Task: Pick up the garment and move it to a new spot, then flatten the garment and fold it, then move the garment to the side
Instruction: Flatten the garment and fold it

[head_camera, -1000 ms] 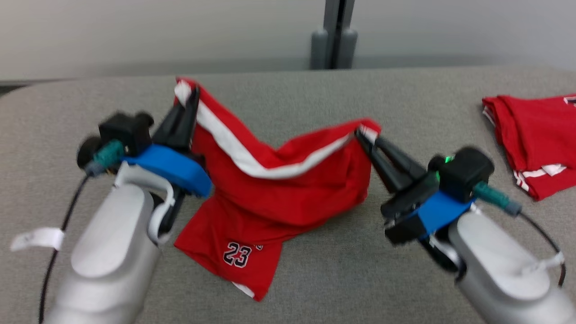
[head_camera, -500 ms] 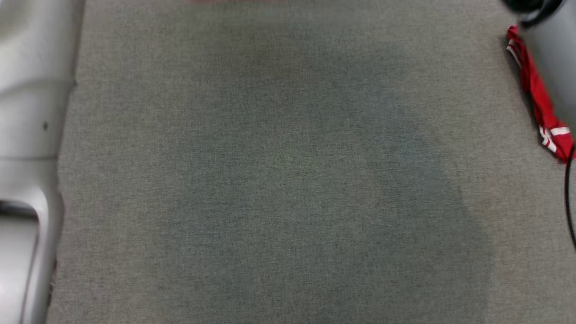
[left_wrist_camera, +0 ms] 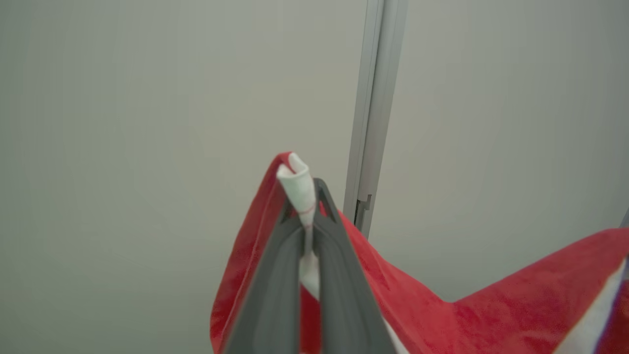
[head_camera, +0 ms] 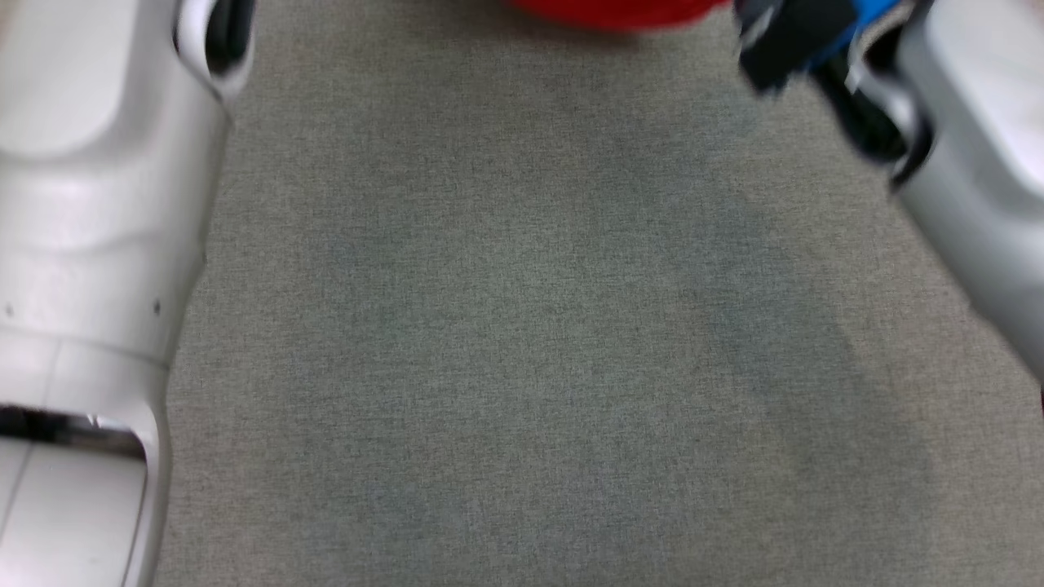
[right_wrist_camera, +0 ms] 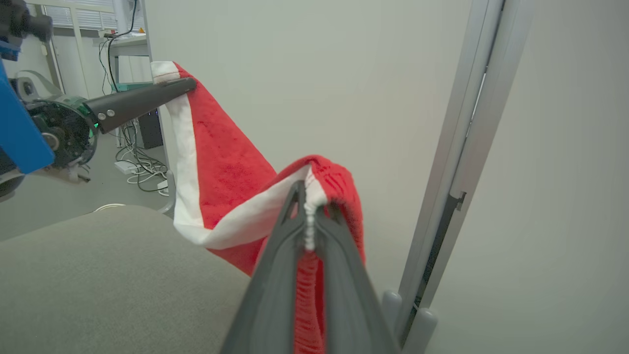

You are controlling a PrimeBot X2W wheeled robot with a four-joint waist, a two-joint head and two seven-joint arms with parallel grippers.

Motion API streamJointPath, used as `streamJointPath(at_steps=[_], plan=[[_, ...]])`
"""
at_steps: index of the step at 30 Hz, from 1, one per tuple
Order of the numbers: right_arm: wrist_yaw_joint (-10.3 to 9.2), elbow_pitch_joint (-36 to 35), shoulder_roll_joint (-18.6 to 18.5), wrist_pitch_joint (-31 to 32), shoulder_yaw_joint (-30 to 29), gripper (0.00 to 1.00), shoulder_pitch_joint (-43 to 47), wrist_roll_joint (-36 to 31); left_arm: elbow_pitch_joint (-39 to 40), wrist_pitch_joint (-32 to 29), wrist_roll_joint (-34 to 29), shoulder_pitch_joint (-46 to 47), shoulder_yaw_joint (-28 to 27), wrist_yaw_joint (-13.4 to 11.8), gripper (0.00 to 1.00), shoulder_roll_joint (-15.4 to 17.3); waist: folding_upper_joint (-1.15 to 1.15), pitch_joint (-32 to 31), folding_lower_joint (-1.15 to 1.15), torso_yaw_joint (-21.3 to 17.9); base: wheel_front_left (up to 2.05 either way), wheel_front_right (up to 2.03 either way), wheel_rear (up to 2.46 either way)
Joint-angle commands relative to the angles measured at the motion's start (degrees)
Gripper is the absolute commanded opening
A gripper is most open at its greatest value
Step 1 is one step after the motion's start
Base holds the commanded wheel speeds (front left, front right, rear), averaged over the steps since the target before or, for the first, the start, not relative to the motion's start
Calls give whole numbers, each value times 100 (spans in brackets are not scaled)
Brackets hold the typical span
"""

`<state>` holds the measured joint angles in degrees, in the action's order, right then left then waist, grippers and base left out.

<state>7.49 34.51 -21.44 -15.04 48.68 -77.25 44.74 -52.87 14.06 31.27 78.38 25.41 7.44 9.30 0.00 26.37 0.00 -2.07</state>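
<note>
Red garment (right_wrist_camera: 231, 162) pinched by left tool (left_wrist_camera: 304, 206) and right tool (right_wrist_camera: 312, 206), grey post (right_wrist_camera: 467, 123) behind, table (right_wrist_camera: 98, 275) beneath

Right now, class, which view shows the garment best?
The right wrist view: the garment stretches between the left gripper and right gripper. The left wrist view shows one pinched corner; the head view, a red sliver.

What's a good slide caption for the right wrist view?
Right pincer clamps the white-trimmed red garment above the grey table, left pincer pinching its far corner.
</note>
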Motion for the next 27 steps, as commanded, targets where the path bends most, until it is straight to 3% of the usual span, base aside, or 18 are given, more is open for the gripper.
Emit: streamJointPath(at_steps=[1,5,13,22,27], plan=[[0,-89,-23,-15,96,0,211,7,-4,47,55,-190,-35,4,0,65,0,7,0,6,0,0,0],[-1,-613,-177,-17,163,0,1177,21,233,111,194,-1313,-186,2,0,207,0,-74,0,-48,0,0,0],[0,-1636,-405,-16,62,0,3460,-166,1746,115,106,-4047,-941,-286,0,335,0,-549,0,-23,0,0,0],[0,-2211,-527,-17,269,0,5389,-404,2937,116,73,-6717,-1331,-588,0,298,0,-1342,0,-21,0,0,0],[0,-2492,-458,-17,252,0,6291,-428,3523,72,120,-7730,-1348,-745,0,369,0,-1738,0,70,0,0,0]])
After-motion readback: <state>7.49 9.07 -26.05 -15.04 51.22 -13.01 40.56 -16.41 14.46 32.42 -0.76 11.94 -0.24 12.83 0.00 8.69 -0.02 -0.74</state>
